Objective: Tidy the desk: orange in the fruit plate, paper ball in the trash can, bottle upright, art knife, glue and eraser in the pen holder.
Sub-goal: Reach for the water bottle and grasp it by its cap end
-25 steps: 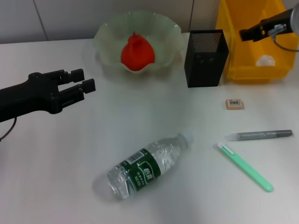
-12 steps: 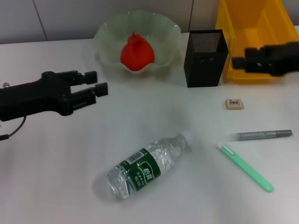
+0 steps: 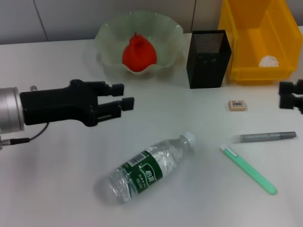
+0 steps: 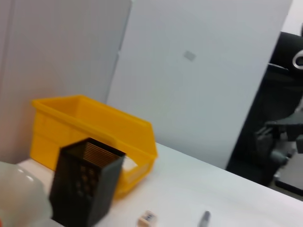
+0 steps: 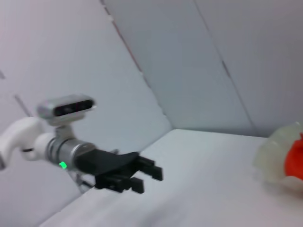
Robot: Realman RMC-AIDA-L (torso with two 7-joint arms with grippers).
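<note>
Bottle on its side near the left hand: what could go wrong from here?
1. The bottle is round and lies flat; a nudge from the open left hand could roll it toward the green knife and grey glue stick.
2. The clear, crinkled body may slip or crush when pinched.
3. The eraser is low and close to the pen holder; the right hand might bump the holder.

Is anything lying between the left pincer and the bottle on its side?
Nothing visible does. The left pincer hangs open over bare table, up and to the left of the bottle, which lies on its side with its cap toward the pen holder. The right pincer sits at the far right edge.
</note>
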